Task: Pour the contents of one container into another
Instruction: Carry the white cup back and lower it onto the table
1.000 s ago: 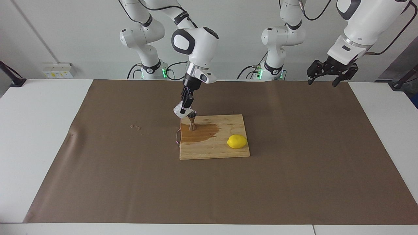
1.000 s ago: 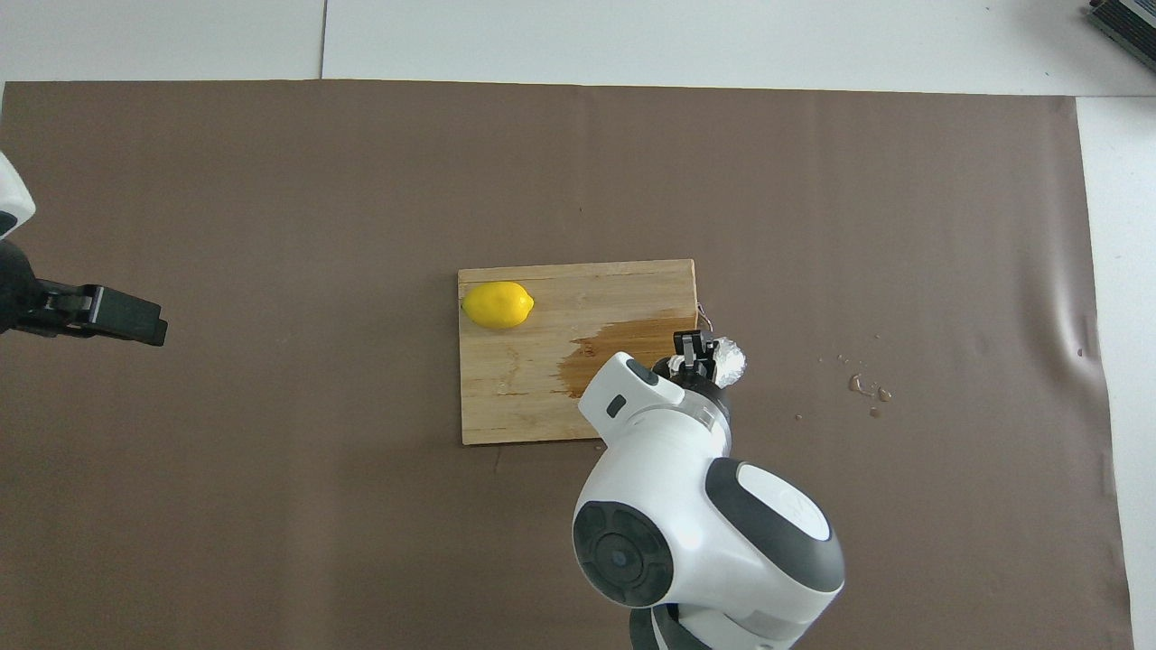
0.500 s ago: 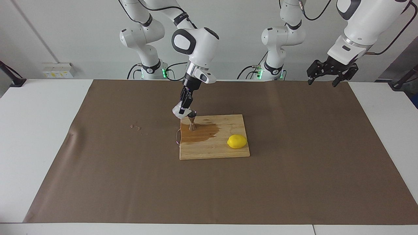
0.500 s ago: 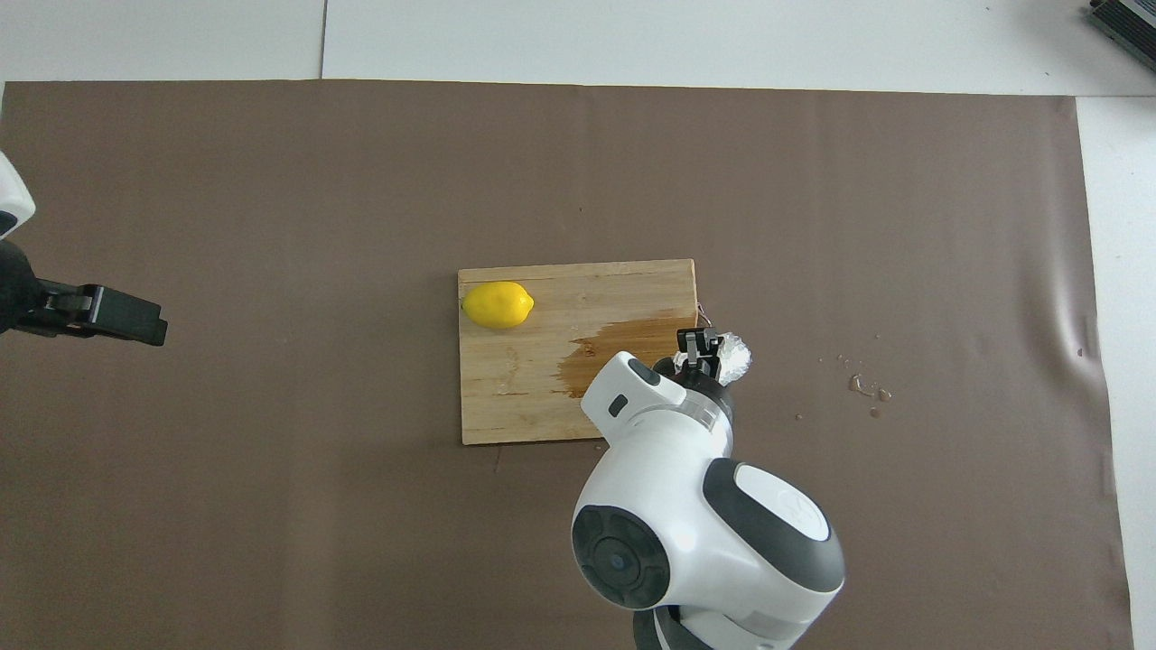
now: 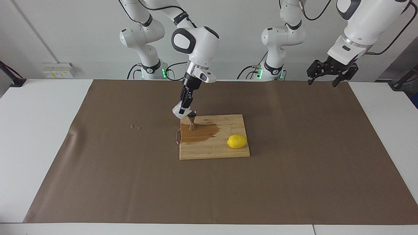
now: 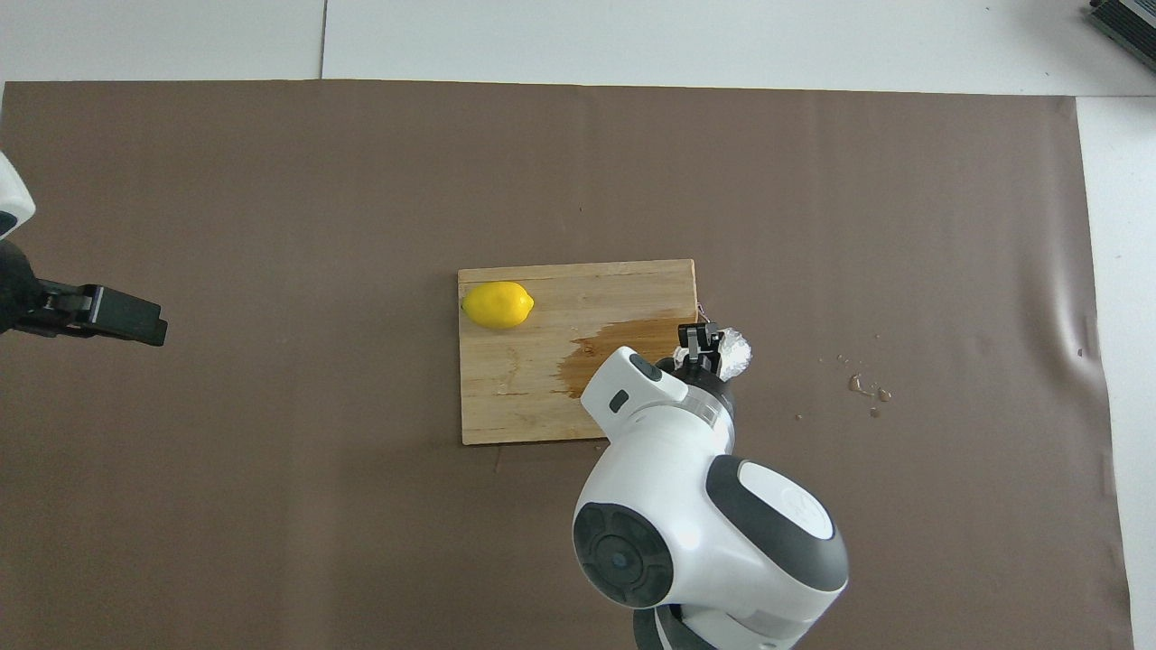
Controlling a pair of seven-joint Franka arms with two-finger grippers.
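A: Starting nearest the robots, what is the right end effector [image 5: 184,105] doing?

B: It is clamped on the small squat clear glass tumbler [image 5: 179,111], holding it tilted over the corner of the rectangular wooden cutting board [image 5: 228,151] toward the right arm's end of the tabletop. The tumbler's mouth leans toward the small shiny steel hourglass-shaped jigger [image 5: 192,121], which stands upright on that corner.

A: Has anything changed since a second ago?

B: Only slightly. In the overhead view the tumbler [image 6: 733,352] and the right end effector [image 6: 697,341] sit a touch farther from the robots than before, and in the facing view the tumbler has crept up a little. The tilt looks about the same. The jigger has not moved.

A: What does that mean for the pour?

B: It appears to be at its end, or pausing. No stream can be made out, and whether anything sits in the jigger cannot be told. A dark wet patch [image 5: 202,132] spreads across the board around the jigger, so much liquid seems to have missed.

A: And farther out?

B: The yellow lemon [image 5: 237,141] lies on the board toward the left arm's end, unchanged. A few droplets [image 5: 135,127] dot the brown mat [image 5: 294,169] toward the right arm's end.

A: The left arm?

B: It waits, its left end effector [image 5: 331,72] raised with fingers apart over the mat's edge, as before.
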